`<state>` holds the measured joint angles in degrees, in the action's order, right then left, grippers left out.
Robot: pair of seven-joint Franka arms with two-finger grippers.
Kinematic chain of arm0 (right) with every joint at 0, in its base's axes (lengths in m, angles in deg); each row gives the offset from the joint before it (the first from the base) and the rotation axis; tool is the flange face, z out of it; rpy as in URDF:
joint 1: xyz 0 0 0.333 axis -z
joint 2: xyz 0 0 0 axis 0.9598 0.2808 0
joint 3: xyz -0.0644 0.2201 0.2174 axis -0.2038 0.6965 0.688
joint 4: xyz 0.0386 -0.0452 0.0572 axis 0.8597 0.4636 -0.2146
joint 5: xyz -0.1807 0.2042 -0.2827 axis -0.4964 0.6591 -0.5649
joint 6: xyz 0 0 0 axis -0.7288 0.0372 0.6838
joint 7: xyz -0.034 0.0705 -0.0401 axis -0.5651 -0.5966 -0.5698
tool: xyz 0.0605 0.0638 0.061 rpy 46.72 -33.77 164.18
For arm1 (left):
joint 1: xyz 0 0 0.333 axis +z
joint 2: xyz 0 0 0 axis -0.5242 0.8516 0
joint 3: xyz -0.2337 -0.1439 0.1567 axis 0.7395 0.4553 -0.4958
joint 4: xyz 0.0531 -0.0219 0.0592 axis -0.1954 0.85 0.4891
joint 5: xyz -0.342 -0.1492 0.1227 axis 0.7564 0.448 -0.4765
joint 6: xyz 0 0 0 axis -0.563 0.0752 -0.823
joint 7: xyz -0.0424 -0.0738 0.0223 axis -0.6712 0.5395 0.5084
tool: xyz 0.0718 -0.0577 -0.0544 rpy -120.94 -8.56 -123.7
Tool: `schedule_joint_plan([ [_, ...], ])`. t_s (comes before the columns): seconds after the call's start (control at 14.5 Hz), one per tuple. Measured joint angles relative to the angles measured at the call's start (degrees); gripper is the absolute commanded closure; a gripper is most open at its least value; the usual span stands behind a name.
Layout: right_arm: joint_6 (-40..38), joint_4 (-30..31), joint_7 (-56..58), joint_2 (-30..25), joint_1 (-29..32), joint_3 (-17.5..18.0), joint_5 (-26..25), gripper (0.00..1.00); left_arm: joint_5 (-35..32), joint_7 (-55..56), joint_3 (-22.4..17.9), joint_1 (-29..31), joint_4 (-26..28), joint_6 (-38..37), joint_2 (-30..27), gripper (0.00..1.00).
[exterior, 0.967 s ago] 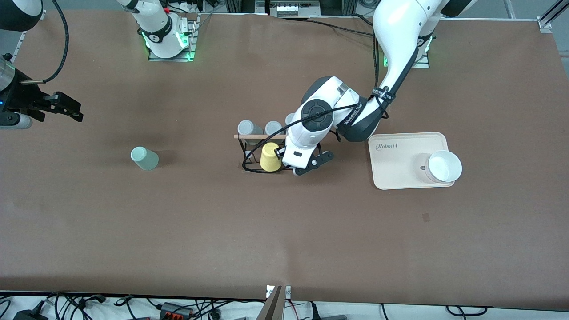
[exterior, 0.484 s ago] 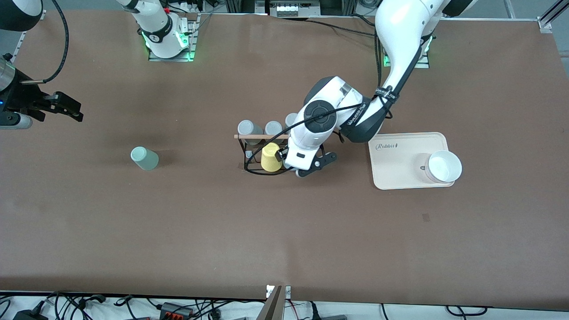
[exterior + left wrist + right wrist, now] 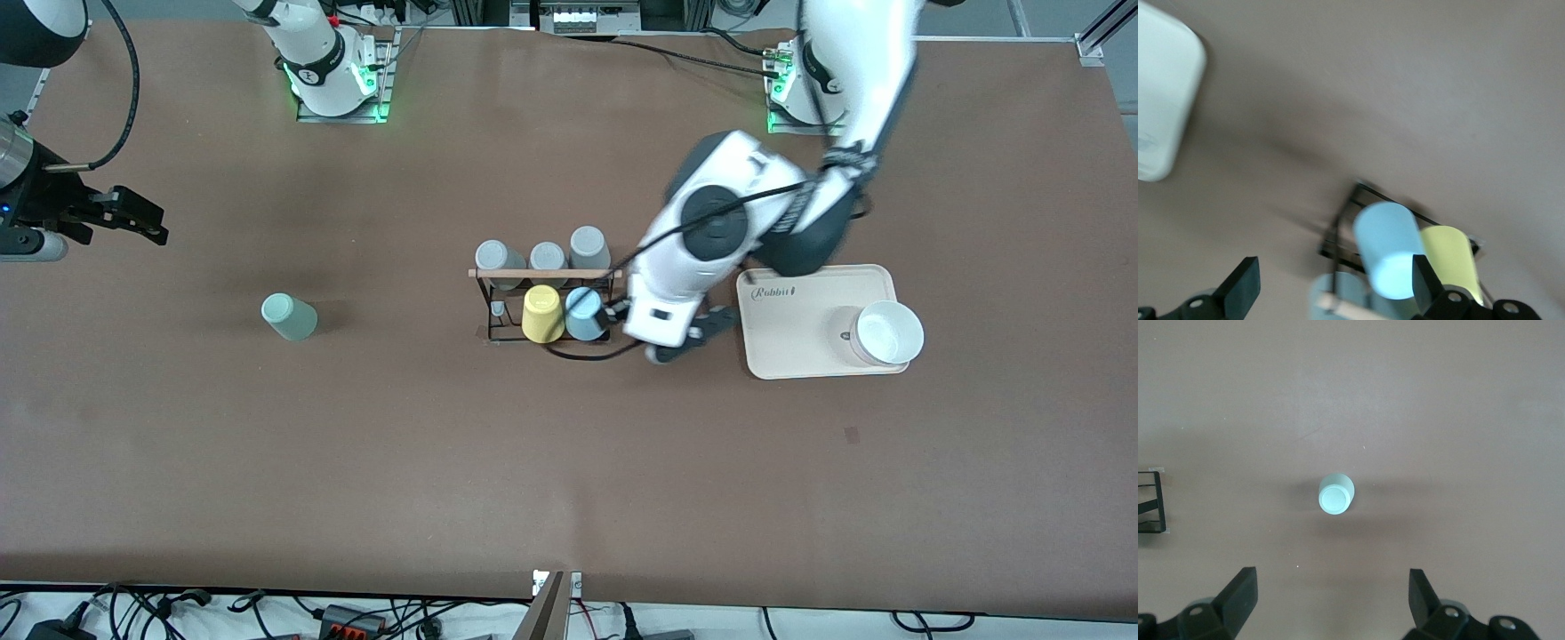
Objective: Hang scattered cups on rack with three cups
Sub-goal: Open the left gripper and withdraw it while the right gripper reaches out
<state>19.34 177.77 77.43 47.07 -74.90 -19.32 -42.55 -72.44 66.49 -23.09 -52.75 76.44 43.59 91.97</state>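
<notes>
My left gripper point(image 3: 1331, 293), fingers spread and empty, hangs just beside the rack point(image 3: 544, 307), where the blue cup point(image 3: 584, 314) sits by the yellow cup point(image 3: 541, 314). My right gripper point(image 3: 1331, 600), also spread, waits; only its wrist view looks straight down on the mint cup point(image 3: 1335, 495).

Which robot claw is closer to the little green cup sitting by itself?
The right claw. It hangs over the right arm's end of the table near the mint cup; the left claw is between the rack and tray.
</notes>
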Motion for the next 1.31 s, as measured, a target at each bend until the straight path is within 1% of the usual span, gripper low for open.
schedule_joint_plan([
  [0.28,0.04,0.03,0.0,1.7,-0.05,0.01,0.0,0.0,-0.05,-8.55,-0.16,7.61,0.05,-6.51,-5.83,0.0],
  [0.48,-0.08,0.05,-0.01,3.13,-0.12,0.05,0.0,0.0,-1.73,-13.71,-0.18,12.54,0.08,-7.78,-8.19,0.0],
  [0.83,-2.05,0.06,0.06,5.27,-0.38,0.1,-0.01,0.0,-2.13,-25.68,0.01,17.7,0.3,-12.39,-12.73,0.0],
  [1.04,-2.75,0.16,0.06,7.04,-0.42,0.13,0.0,0.0,-2.14,-35.96,-0.31,21.57,2.78,-13.44,-15.92,0.0],
  [1.17,-1.15,0.34,0.06,8.63,-0.42,0.13,0.0,0.0,-2.13,-41.06,-2.72,21.76,5.26,-13.47,-18.46,0.0],
  [1.31,1.46,1.79,0.05,9.5,-0.41,0.12,0.01,0.0,-2.13,-45.81,-6.52,20.57,7.69,-13.48,-21.53,0.0],
])
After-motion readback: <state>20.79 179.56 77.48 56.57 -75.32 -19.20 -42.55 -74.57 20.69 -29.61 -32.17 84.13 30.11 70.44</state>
